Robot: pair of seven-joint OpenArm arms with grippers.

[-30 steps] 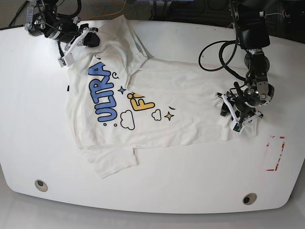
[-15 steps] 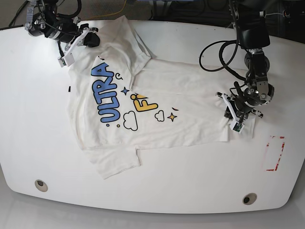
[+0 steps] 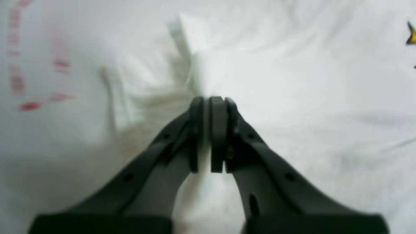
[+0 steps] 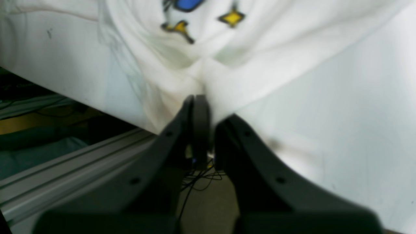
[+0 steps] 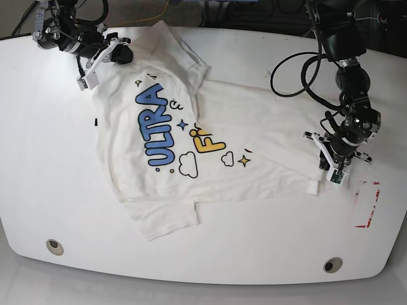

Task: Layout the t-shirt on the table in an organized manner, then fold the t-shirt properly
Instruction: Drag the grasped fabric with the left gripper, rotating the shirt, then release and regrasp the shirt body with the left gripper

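I see the t-shirt (image 5: 191, 136) lying print-up across the table (image 5: 254, 254). My left gripper (image 5: 332, 166) is clamped on its hem beside the red tape (image 5: 367, 203); my right gripper (image 5: 108, 54) pinches its far corner.

Beyond the far edge lies a dark floor (image 5: 191, 13) with a yellow cable (image 5: 162, 9) and black cables; an aluminium rail (image 4: 65, 169) runs below, light falls evenly

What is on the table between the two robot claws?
In the base view, the t-shirt stretches between them: the right gripper pinches one end, the left gripper pinches the other. Nothing else lies there.
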